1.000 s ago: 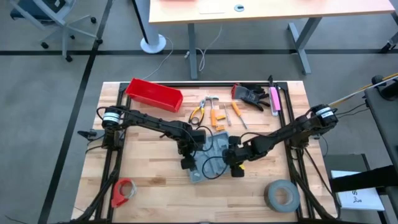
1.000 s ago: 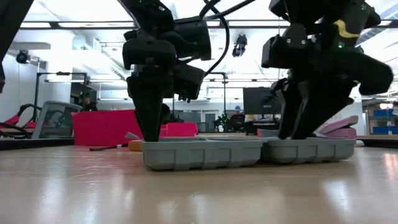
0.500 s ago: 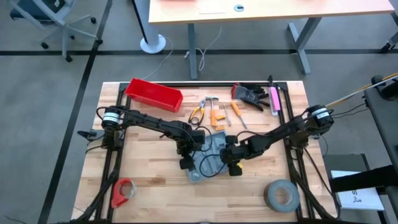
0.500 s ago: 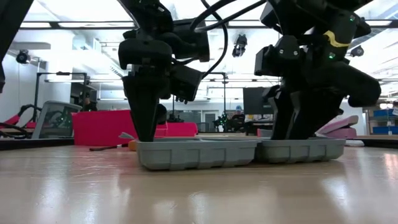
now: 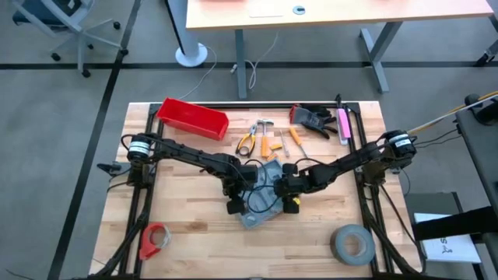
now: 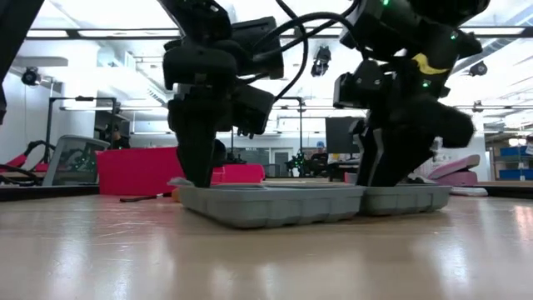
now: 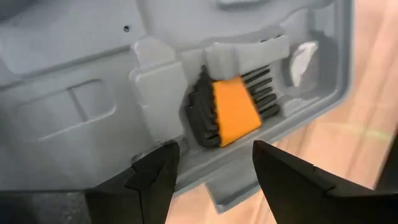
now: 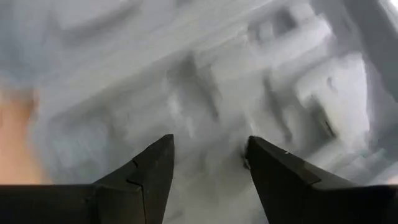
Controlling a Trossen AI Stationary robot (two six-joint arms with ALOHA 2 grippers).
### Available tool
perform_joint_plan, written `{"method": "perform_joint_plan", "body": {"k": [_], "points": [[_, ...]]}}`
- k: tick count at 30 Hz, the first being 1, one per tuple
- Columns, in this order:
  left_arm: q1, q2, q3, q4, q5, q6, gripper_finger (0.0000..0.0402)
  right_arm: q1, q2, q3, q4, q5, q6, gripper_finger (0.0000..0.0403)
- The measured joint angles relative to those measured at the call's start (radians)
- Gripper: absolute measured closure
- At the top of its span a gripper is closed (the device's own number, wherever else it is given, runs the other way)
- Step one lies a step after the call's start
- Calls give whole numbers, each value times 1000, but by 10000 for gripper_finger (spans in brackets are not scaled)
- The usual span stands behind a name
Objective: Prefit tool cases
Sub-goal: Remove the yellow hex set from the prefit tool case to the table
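Grey tool case (image 5: pixel 263 194) lay open mid-tabletop (image 5: pixel 187 218). Left tool (image 5: pixel 233 204) at its left edge, right tool (image 5: pixel 291 204) at its right; both tools' fingers stood apart, nothing clamped.

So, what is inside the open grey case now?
In the case, one recess holds a black key set with an orange holder. The corner recess beside it holds a small white piece. The arms cover part of the case from above, so the rest cannot be checked.

The high view looks straight down on the whole table (image 5: pixel 179 222); the low view looks level across it from table height. Both wrist views sit very close above the tool case (image 7: pixel 93 81), which all four views share.
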Motion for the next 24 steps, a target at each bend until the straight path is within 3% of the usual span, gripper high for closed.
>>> {"method": "perform_joint_plan", "body": {"k": [11,24], "points": [[1,0,3,166,64,-38,190,-9,3,1,18,-10,18,220],[6,-45,4,13,99,-49,188,-12,3,1,14,-7,28,220]]}}
